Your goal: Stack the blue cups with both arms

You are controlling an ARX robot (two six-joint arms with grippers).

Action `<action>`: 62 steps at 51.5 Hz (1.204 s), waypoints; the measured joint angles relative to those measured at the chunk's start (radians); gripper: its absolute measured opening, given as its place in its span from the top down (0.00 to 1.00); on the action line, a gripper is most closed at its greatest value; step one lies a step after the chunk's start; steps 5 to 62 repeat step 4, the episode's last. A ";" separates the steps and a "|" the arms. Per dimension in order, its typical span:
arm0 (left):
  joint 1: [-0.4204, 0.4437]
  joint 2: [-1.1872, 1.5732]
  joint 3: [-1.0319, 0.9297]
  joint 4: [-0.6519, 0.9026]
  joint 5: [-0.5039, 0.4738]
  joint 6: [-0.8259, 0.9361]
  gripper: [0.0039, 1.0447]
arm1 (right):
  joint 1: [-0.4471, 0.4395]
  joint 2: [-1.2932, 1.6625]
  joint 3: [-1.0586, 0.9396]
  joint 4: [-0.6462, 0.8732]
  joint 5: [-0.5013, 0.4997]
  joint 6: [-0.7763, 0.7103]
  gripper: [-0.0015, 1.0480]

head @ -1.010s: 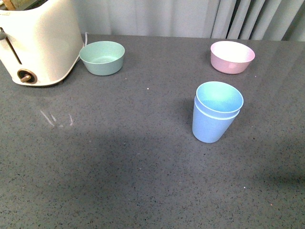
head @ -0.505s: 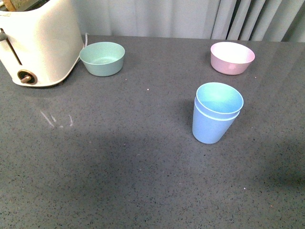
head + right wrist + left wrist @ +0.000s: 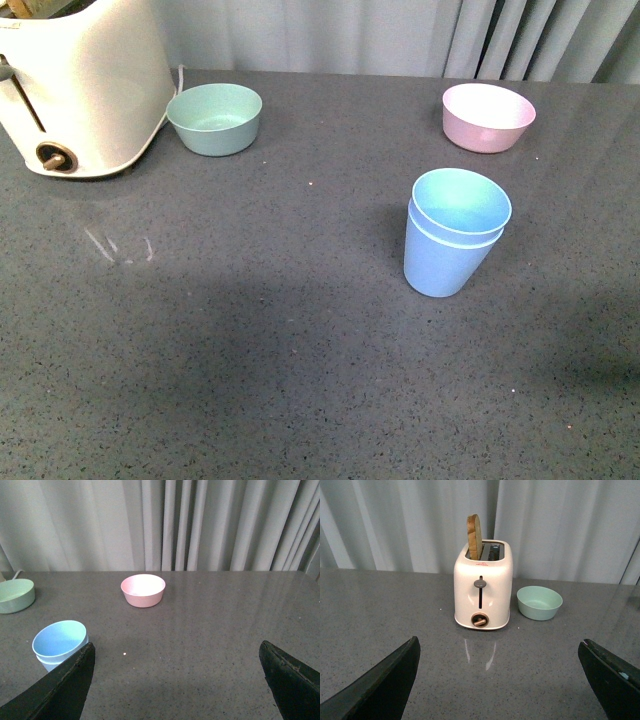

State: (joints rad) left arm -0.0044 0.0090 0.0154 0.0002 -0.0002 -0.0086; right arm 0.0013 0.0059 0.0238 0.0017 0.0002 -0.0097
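Blue cups nested upright mid-table, pink bowl behind, open counter around

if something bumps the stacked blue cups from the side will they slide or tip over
The blue cups would probably tip rather than slide: they taper to a narrow base and stand taller than the bowls. They look like light, stiff plastic, so little force is needed. On their side they would likely roll in an arc.
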 joint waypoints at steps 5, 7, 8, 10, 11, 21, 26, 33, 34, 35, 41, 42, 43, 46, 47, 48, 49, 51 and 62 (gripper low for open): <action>0.000 0.000 0.000 0.000 0.000 0.000 0.08 | 0.000 0.000 0.000 0.000 0.000 0.000 0.09; 0.000 0.000 0.000 0.000 0.000 0.000 0.08 | 0.000 0.000 0.000 0.000 0.000 0.000 0.09; 0.000 0.000 0.000 0.000 0.000 0.000 0.08 | 0.000 0.000 0.000 0.000 0.000 0.000 0.09; 0.000 0.000 0.000 0.000 0.000 0.000 0.08 | 0.000 0.000 0.000 0.000 0.000 0.000 0.09; 0.000 0.000 0.000 0.000 0.000 0.000 0.08 | 0.000 0.000 0.000 0.000 0.000 0.000 0.09; 0.000 0.000 0.000 0.000 0.000 0.000 0.08 | 0.000 0.000 0.000 0.000 0.000 0.000 0.09; 0.000 0.000 0.000 0.000 0.000 0.000 0.08 | 0.000 0.000 0.000 0.000 0.000 0.000 0.09; 0.000 0.000 0.000 0.000 0.000 0.000 0.08 | 0.000 0.000 0.000 0.000 0.000 0.000 0.09; 0.000 0.000 0.000 0.000 0.000 0.000 0.08 | 0.000 0.000 0.000 0.000 0.000 0.000 0.09; 0.000 0.000 0.000 0.000 0.000 0.000 0.08 | 0.000 0.000 0.000 0.000 0.000 0.000 0.09; 0.000 0.000 0.000 0.000 0.000 0.000 0.08 | 0.000 0.000 0.000 0.000 0.000 0.000 0.09; 0.000 0.000 0.000 0.000 0.000 0.000 0.08 | 0.000 0.000 0.000 0.000 0.000 0.000 0.09; 0.000 0.000 0.000 0.000 0.000 0.000 0.08 | 0.000 0.000 0.000 0.000 0.000 0.000 0.09; 0.000 0.000 0.000 0.000 0.000 0.000 0.08 | 0.000 0.000 0.000 0.000 0.000 0.000 0.09; 0.000 0.000 0.000 0.000 0.000 0.000 0.08 | 0.000 0.000 0.000 0.000 0.000 0.000 0.09; 0.000 0.000 0.000 0.000 0.000 0.000 0.08 | 0.000 0.000 0.000 0.000 0.000 0.000 0.09; 0.000 0.000 0.000 0.000 0.000 0.000 0.08 | 0.000 0.000 0.000 0.000 0.000 0.000 0.09; 0.000 0.000 0.000 0.000 0.000 0.000 0.08 | 0.000 0.000 0.000 0.000 0.000 0.000 0.09; 0.000 0.000 0.000 0.000 0.000 0.000 0.08 | 0.000 0.000 0.000 0.000 0.000 0.000 0.09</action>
